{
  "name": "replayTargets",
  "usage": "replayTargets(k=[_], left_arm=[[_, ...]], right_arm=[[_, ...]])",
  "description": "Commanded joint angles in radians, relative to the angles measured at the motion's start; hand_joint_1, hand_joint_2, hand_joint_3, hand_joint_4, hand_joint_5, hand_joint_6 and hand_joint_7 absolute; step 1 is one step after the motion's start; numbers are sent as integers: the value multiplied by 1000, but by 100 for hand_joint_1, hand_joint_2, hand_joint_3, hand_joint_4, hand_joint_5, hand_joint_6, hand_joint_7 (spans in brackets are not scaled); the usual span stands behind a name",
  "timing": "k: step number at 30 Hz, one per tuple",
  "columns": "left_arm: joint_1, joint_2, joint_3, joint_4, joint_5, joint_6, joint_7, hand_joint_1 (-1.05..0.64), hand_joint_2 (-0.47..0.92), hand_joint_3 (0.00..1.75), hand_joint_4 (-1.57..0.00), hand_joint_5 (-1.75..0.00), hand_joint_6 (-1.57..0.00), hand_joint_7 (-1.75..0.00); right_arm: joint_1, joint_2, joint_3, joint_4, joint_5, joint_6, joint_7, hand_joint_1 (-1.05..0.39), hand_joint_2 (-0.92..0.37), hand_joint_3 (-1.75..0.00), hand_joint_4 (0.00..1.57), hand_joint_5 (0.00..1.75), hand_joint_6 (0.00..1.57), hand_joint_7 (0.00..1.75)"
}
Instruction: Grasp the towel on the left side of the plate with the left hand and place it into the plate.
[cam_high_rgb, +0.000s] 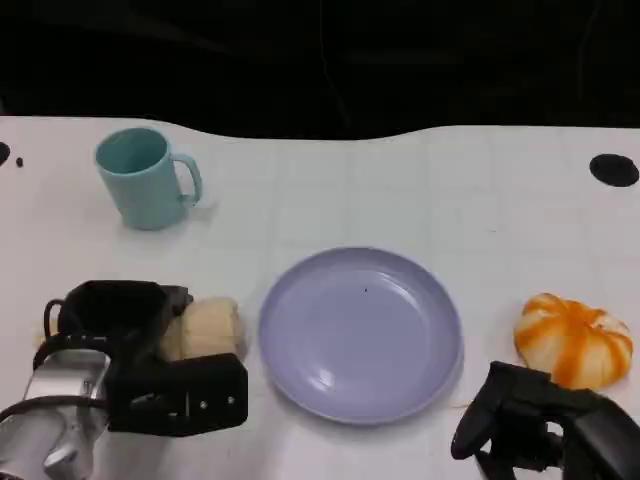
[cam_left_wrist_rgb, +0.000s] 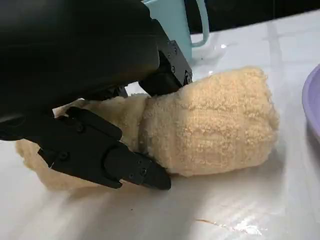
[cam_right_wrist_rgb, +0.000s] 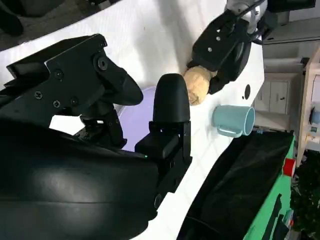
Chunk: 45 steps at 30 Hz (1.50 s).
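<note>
The left hand is matte black, built of blocky, angular segments with small round screw heads set into its flat faces. Behind it runs a silver metal forearm with a glossy finish, wrapped by thin black cables that loop around the wrist. The right hand is likewise black, with rounded, smooth finger shells and a broad, curved, slightly shiny back cover; recessed screws dot its boxy plates.

Cream towel, lavender plate, teal mug, orange-white-striped pumpkin
</note>
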Motion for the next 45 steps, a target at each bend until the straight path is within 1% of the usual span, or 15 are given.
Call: replayTargets(k=[1,4,6,9,12,13,17,22,25,30,35,37,38,41,45], left_arm=[[46,13,8,2,-23,-49,143,-25,92,20,-82,-173,-59,-160],[64,16,33,-46,-54,-55,183,-25,92,18,-85,-174,-57,-162],[77,15,55,-93,-74,-40,179,-24,92,22,-84,-175,-52,-172],[100,-6,110,-194,-146,-8,141,-22,92,30,-85,-175,-55,-174],[113,-17,138,-295,-185,33,88,-20,71,79,-87,-175,-61,-175],[116,-17,140,-325,-188,46,72,-20,68,85,-87,-175,-61,-175],[110,-13,111,-438,-150,65,28,-20,58,94,-89,-175,-62,-175],[82,-48,71,-517,-135,76,-35,-20,54,92,-90,-175,-62,-175],[54,-78,36,-517,-118,73,-56,-22,52,97,-93,-175,-64,-175],[-3,-145,-28,-451,-97,71,-70,-23,53,84,-92,-175,-65,-173],[-46,-191,-71,-386,-98,70,-85,-22,55,84,-91,-175,-65,-173],[-63,-209,-88,-369,-96,85,-106,-24,56,86,-91,-175,-66,-170],[-69,-217,-95,-361,-94,90,-113,-24,55,86,-91,-175,-70,-160],[-83,-244,-113,-332,-90,99,-115,-22,50,81,-91,-175,-77,-145],[-93,-263,-133,-309,-81,103,-117,-22,56,77,-90,-175,-77,-136]], right_arm=[[0,-5,-11,-14,9,1,1,-5,-60,-108,73,175,62,146],[0,-5,-11,-15,8,9,0,-5,-60,-109,73,175,63,146],[-1,-6,-13,-13,6,4,0,-4,-59,-110,73,175,63,146],[-1,-7,-20,-12,8,5,0,-4,-59,-110,72,175,62,146],[-3,-9,-24,-9,6,0,2,-4,-59,-110,71,175,62,145],[-3,-10,-25,-8,7,0,4,-4,-59,-110,71,175,62,145],[-4,-9,-28,-6,11,5,9,-4,-59,-109,72,175,62,145],[-3,-7,-27,-7,12,8,10,-5,-60,-108,72,175,62,145],[-3,-9,-27,-7,12,6,14,-5,-60,-108,72,175,62,145],[0,-8,-29,-10,10,5,15,-5,-60,-109,72,175,62,145],[2,-7,-31,-16,17,15,18,-5,-60,-108,71,175,61,145],[2,-8,-30,-14,14,8,18,-5,-61,-108,71,175,61,145],[2,-8,-30,-12,11,3,17,-5,-60,-108,71,175,61,145],[1,-8,-29,-6,9,-8,19,-5,-60,-108,71,175,62,145],[1,-7,-28,-10,11,3,19,-6,-60,-108,71,175,62,145]])
